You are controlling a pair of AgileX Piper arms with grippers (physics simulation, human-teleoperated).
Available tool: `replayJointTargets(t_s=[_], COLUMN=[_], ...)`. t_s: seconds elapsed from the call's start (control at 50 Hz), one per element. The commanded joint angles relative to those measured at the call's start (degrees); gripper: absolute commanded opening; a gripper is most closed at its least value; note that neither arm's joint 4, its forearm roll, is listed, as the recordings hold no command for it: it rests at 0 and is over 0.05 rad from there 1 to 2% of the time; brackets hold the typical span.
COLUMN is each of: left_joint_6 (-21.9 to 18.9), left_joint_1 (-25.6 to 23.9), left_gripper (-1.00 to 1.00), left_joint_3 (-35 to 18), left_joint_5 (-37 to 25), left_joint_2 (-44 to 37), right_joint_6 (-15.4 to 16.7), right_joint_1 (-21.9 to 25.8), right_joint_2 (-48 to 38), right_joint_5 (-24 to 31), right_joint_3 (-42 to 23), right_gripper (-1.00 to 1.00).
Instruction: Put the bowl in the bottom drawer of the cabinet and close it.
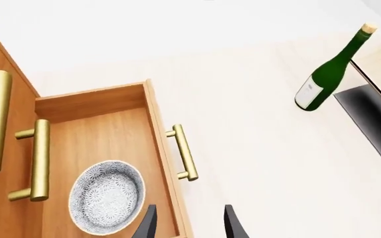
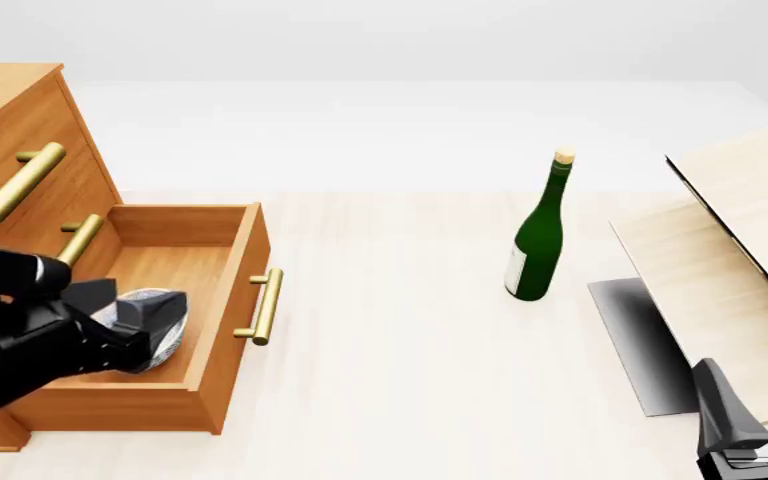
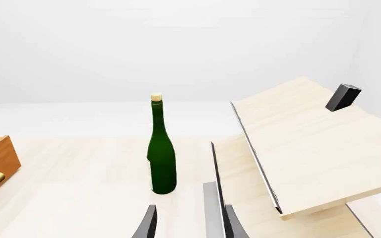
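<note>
1. Bowl [image 1: 105, 196] sits inside the pulled-out bottom drawer [image 2: 231, 290] of the cabinet [image 2: 17, 130], far left.
2. Left gripper [image 1: 189, 223] above the drawer's near end, fingers spread, holding nothing.
3. Right gripper [image 3: 189, 223] near right, spread, empty; green bottle [image 2: 539, 235] upright mid-table.

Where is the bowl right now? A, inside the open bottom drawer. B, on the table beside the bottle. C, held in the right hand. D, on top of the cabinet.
A: the left wrist view shows the bowl lying on the floor of the pulled-out bottom drawer, well away from the bottle.
</note>
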State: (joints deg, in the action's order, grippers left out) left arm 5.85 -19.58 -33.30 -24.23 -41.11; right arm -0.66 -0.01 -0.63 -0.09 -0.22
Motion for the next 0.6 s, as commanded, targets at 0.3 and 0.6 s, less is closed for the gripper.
replayJointTargets(t_s=[0.3,0.6], left_joint_6=[-5.8,-6.7], left_joint_1=[-3.7,-10.6], left_gripper=[1.0,1.0], left_joint_3=[-5.1,-8.4], left_joint_5=[-0.7,-1.3], left_joint_2=[-5.6,-11.1], right_joint_6=[0.0,0.0], right_joint_1=[0.0,0.0], right_joint_2=[0.0,0.0], right_joint_5=[0.0,0.0], right_joint_3=[0.0,0.0], right_gripper=[1.0,1.0])
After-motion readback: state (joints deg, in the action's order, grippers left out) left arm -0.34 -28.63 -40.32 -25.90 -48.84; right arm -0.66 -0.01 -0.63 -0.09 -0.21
